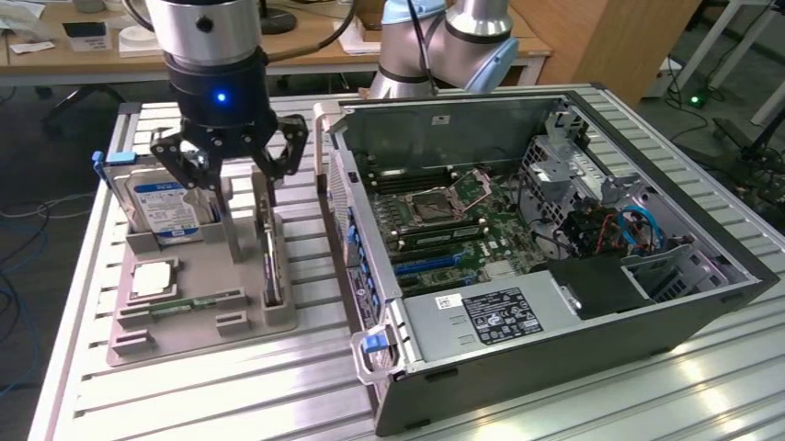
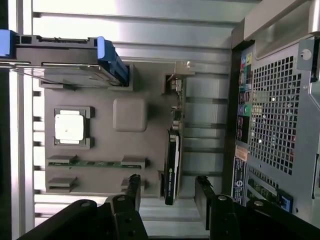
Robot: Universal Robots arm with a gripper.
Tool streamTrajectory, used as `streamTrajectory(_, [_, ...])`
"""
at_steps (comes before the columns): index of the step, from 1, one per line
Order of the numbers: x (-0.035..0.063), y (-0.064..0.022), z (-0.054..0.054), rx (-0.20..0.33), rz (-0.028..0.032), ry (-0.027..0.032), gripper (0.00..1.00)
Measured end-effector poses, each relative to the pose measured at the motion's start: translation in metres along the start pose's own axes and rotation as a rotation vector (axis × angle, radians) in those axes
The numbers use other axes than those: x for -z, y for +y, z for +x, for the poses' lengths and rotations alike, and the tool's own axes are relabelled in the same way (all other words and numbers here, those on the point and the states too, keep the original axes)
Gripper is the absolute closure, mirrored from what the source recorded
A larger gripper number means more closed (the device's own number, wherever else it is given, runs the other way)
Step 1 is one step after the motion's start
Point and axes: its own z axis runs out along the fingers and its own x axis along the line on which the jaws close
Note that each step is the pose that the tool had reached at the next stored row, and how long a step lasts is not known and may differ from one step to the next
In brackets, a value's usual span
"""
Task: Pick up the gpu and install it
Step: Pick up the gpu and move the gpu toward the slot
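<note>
Pincer (image 1: 239, 175) apart, astride upright gpu (image 1: 270, 253), seemingly without contact; slatted metal table (image 1: 184, 395), wooden desk (image 1: 312, 41) behind.

This is a robotics lab. A robot arm (image 1: 448, 41) stands at twelve o'clock behind an open computer case (image 1: 528, 230) on a slotted aluminium bench (image 1: 699, 386). Wooden office desks (image 1: 319, 41) lie beyond.

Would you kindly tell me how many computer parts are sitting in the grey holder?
4: the hard drive upright at one end, the processor, the memory stick beside it, and the gpu on edge nearest the case, under the open gripper. None seems hidden.
</note>
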Motion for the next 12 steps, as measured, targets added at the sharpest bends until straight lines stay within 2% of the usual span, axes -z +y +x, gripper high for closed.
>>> streamTrajectory(12, [-0.0218,-0.0010,-0.004,0.000,-0.0001,-0.0001,0.44])
